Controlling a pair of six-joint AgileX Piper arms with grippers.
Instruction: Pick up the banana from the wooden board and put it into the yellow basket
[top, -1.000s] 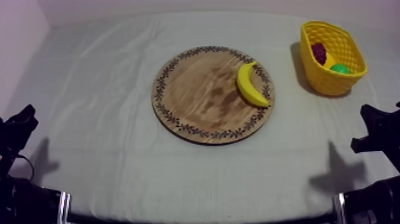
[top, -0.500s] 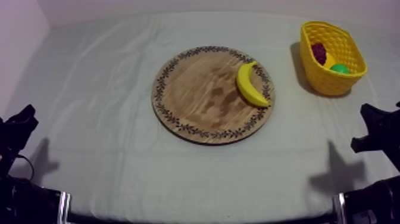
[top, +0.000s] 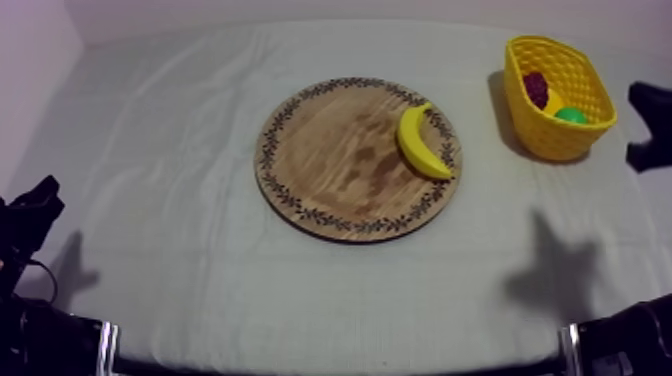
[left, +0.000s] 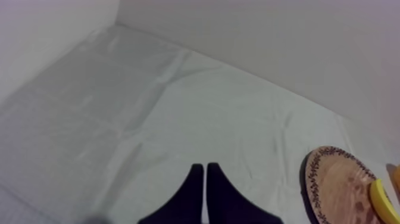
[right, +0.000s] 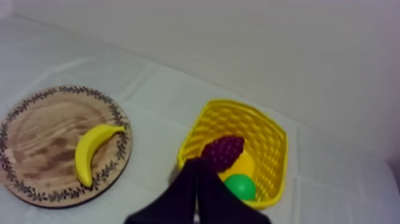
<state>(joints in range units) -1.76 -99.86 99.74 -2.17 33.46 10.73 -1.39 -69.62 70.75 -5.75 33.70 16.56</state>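
Note:
The yellow banana (top: 421, 143) lies on the right part of the round wooden board (top: 330, 160), curved along its patterned rim. The yellow basket (top: 550, 140) stands at the far right and holds a bunch of grapes (top: 536, 87) and a green fruit (top: 571, 116). My right gripper (top: 641, 125) hangs at the table's right edge, just right of the basket. In the right wrist view its fingers (right: 196, 170) lie together over the basket's (right: 274, 143) near rim, with the banana (right: 91, 152) off to the side. My left gripper (top: 38, 198) rests low at the left, shut (left: 204, 171).
Under the grapes (right: 223, 151) in the basket lies another yellow fruit (right: 242, 164), beside the green fruit (right: 241, 186). From the left wrist the board (left: 336, 184) and banana tip (left: 384, 199) lie off to the right, beside open cloth. A wall bounds the table's far side.
My right gripper has moved up along the right edge, from low at the side to beside the basket. Its shadow shifted with it. The left arm, banana and basket have stayed put.

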